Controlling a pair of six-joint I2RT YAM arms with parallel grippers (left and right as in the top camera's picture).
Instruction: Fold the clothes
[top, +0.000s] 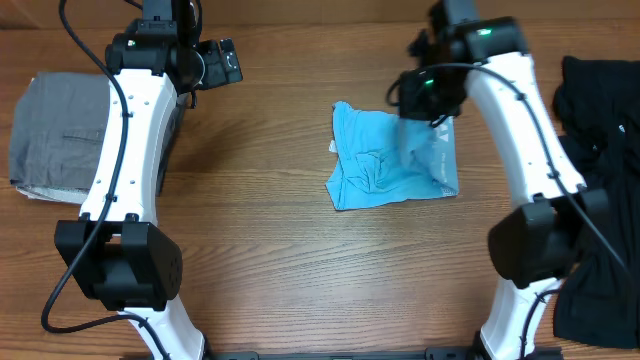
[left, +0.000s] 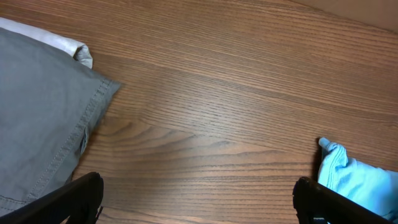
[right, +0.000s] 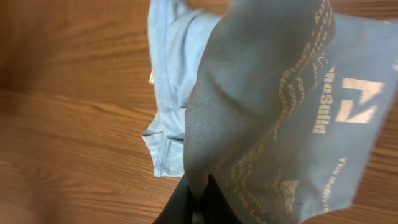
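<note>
Cloth is being held on one side only: the right gripper (right: 197, 202) is pinching a fold of the light blue T-shirt (top: 385, 160), fingers pressed together on it, with white lettering facing the wrist camera. The shirt is lying crumpled right of the table's (top: 300, 260) centre, spreading leftward and toward the near edge from that grip; its long axis is unclear. The left gripper (top: 222, 62) is hovering with fingers spread toward the far-left corner, well apart from the shirt, so the right arm is nearer. I am counting one T-shirt, one folded grey garment (top: 50, 135) at the left edge and one black heap (top: 600, 150) at the right.
</note>
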